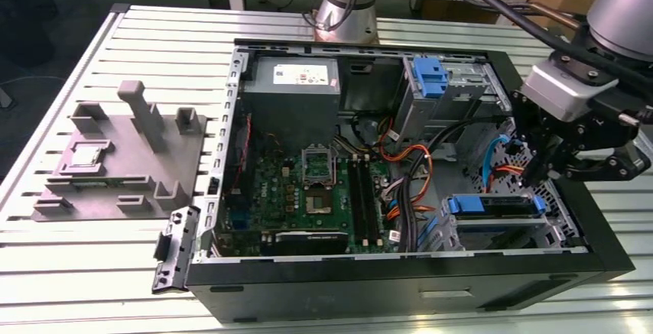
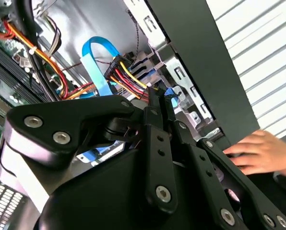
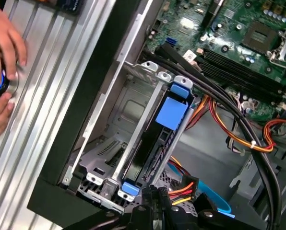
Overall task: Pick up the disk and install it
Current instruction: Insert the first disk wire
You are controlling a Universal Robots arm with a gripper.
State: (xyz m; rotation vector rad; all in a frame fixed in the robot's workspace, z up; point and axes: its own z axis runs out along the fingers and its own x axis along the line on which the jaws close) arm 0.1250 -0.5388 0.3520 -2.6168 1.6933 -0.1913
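Note:
The disk (image 3: 155, 151) sits edge-on in the metal drive cage (image 3: 109, 158) at the corner of the open computer case, its blue carrier tab (image 3: 173, 113) facing out. In the exterior view the disk (image 1: 495, 205) lies in the lower bay on the exterior view's right. My gripper (image 1: 539, 172) hangs just above and beside that bay. In both wrist views the black fingers nearly meet at their tips, with something thin between them: gripper (image 2: 155, 93), gripper (image 3: 155, 192). It is close to a connector with red, yellow and black wires (image 2: 121, 72).
A person's hand (image 3: 3, 57) rests on the slatted table beside the case, holding a small device; the hand (image 2: 263, 153) shows past the case wall. A second blue carrier (image 1: 430, 79), the grey power supply (image 1: 296, 79), the motherboard (image 1: 311, 192) and loose cables (image 1: 414, 173) fill the case. A grey fixture (image 1: 122, 158) stands on the exterior view's left.

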